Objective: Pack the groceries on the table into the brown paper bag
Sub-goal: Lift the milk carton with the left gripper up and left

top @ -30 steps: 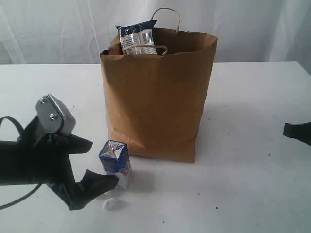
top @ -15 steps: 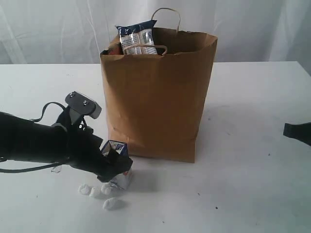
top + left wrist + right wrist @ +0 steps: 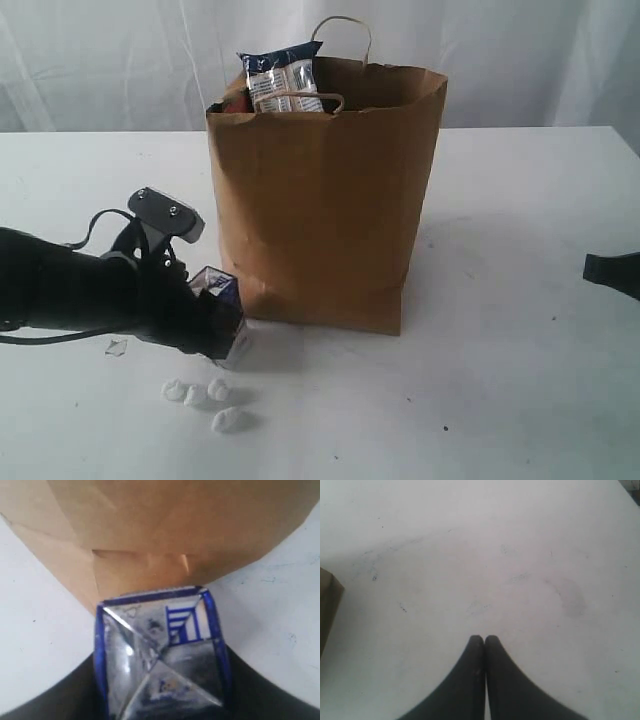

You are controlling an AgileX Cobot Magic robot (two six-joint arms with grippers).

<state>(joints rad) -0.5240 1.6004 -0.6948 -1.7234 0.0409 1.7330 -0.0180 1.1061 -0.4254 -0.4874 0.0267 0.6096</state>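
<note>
The small blue-white carton (image 3: 220, 300) stands tilted on the table (image 3: 500, 390), just left of the brown paper bag's (image 3: 325, 200) front corner. My left gripper (image 3: 215, 328) comes at it from the left, and its dark fingers (image 3: 75, 695) press on both sides of the carton (image 3: 160, 650). The bag (image 3: 165, 530) fills the background of the left wrist view. A long blue-white packet (image 3: 283, 78) sticks up out of the bag. Only the tip of my right gripper (image 3: 610, 272) shows at the right edge; the right gripper (image 3: 485, 639) is shut and empty over bare table.
Several small white lumps (image 3: 205, 392) and a clear scrap (image 3: 116, 347) lie on the table below the left arm. A white curtain hangs behind the table. A corner of the bag (image 3: 327, 600) shows in the right wrist view.
The left arm swung in from the lower left and its jaws closed round the carton. The carton shifted a little left and tipped. The right gripper has not moved.
</note>
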